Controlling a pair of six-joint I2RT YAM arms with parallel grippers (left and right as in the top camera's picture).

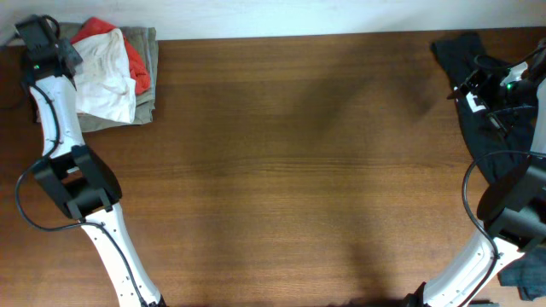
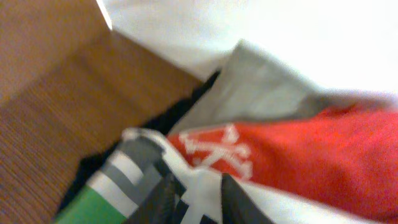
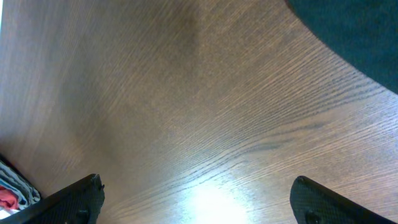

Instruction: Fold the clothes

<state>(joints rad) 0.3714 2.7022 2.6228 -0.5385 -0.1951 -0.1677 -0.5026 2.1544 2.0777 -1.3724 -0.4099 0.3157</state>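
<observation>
Overhead, the pile of clothes (image 1: pixel 111 77) sits in the far left corner of the surface (image 1: pixel 281 170), with the left gripper (image 1: pixel 38 38) right at its edge. The left wrist view is blurry, but it shows white print on the red garment (image 2: pixel 311 155) that overhead misses. That gripper's nearly shut. The right gripper (image 3: pixel 198 182) is spread wide over bare wood, near the black shirt (image 1: pixel 478 128) at the right edge.

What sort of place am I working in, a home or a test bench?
Probably a test bench for folding: a plain wooden table, the left arm and right arm based at its near edge, a stack of folded clothes in its far left corner and a dark garment at its right edge.
</observation>
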